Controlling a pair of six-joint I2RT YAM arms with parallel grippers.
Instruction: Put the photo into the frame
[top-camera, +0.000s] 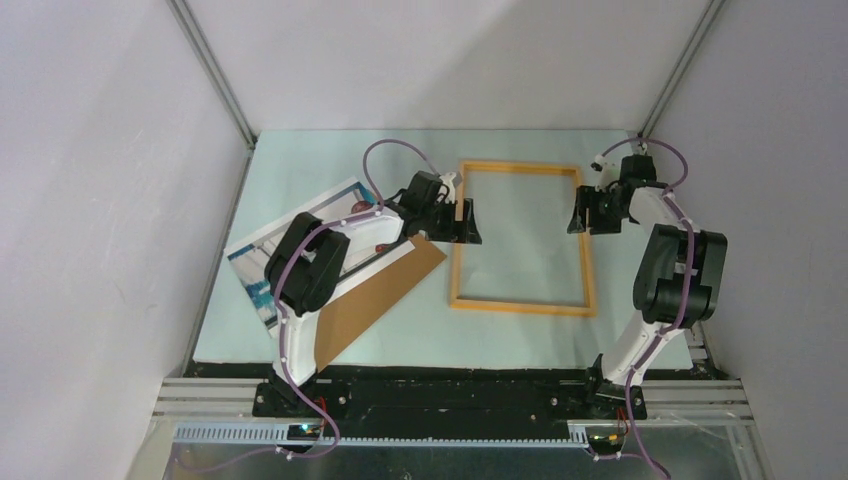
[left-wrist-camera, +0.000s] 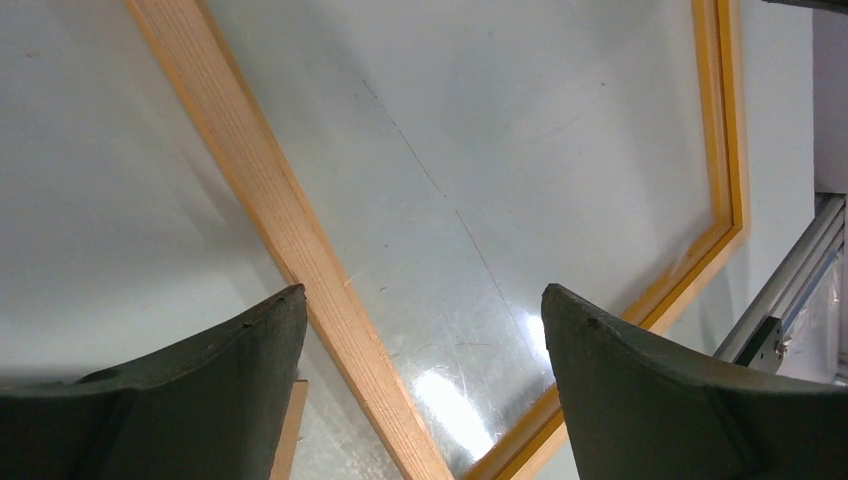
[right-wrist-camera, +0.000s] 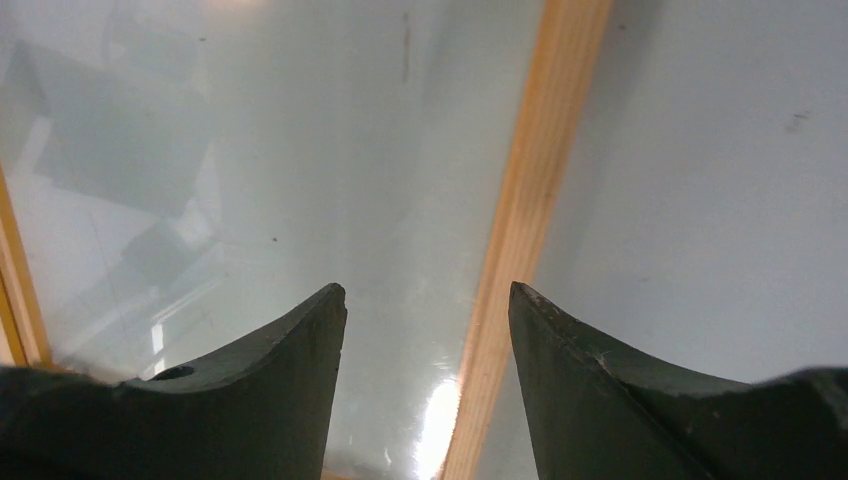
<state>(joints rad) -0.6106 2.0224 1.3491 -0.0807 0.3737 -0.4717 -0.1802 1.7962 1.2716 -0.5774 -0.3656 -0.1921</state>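
Photo position: the photo (top-camera: 250, 265) lies face up at the left of the table (top-camera: 330, 155), partly under the left arm and well apart from the frame's opening.
Frame position: the frame (top-camera: 520, 305) lies flat at mid-table. Its opening shows only a glossy, scratched clear surface, with no print inside.
Backing board: a brown board (top-camera: 380, 290) lies aslant just beside the frame's left rail. It overlaps the photo's near edge and is not mounted.
Left gripper: the left gripper (top-camera: 467, 222) hangs over the frame's left rail. In the wrist view its jaws stand wide, the rail (left-wrist-camera: 300, 250) runs between them, and it holds nothing.
Right gripper: the right gripper (top-camera: 578, 212) hangs over the opposite rail. Its jaws are parted at a moderate width astride the wood (right-wrist-camera: 540, 150), which passes close under one finger. Contact cannot be confirmed, and no grip is evident.
Work done: judged as none of the insertion proper; both arms attend to the frame, not the photo.
Work left: the photo is not yet picked up, carried across, squared to the opening or laid in.
Assessment: early stage. The task is open in full.
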